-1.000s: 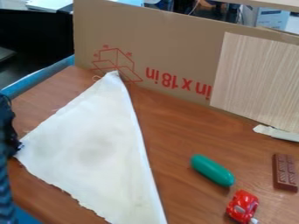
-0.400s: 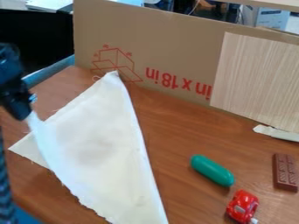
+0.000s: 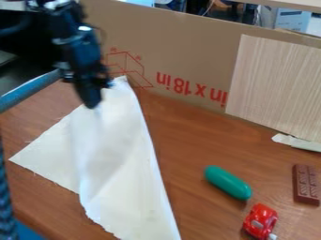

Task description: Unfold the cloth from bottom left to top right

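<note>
From where I stand, the black two-finger gripper [image 3: 93, 104] hangs over the far left part of the thin white fabric cloth [image 3: 134, 164], its fingers closed on a raised fold. The cloth covers much of the left half of the brown wooden table [image 3: 194, 140], its far tip near the tan cardboard panel [image 3: 182, 51], its near edge running out of view. Bare wood runs between its straight right edge and the smooth green oblong toy [image 3: 227, 183], with the shiny red toy car [image 3: 260, 220] just beside that
</note>
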### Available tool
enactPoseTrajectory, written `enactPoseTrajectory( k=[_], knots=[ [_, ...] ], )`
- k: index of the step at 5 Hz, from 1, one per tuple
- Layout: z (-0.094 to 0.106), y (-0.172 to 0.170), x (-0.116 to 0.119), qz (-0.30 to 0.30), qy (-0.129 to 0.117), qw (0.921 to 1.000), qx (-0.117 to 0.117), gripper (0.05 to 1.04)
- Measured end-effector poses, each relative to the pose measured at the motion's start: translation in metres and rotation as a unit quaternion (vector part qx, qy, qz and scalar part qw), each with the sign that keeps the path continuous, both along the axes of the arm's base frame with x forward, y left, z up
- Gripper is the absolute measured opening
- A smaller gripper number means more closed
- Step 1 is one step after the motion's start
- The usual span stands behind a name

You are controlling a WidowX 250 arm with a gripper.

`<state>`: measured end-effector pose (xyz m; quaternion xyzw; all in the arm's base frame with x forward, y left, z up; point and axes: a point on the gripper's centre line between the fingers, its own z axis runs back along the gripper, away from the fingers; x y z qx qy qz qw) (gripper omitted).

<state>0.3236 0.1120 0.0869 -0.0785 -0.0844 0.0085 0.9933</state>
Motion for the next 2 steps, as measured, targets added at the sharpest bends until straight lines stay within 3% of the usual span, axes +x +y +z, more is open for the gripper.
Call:
enactPoseTrajectory(
  k=[2],
  knots=[
    [0.026,-0.104,0.069,-0.073,-0.008,0.9971,0.021,0.049]
  ],
)
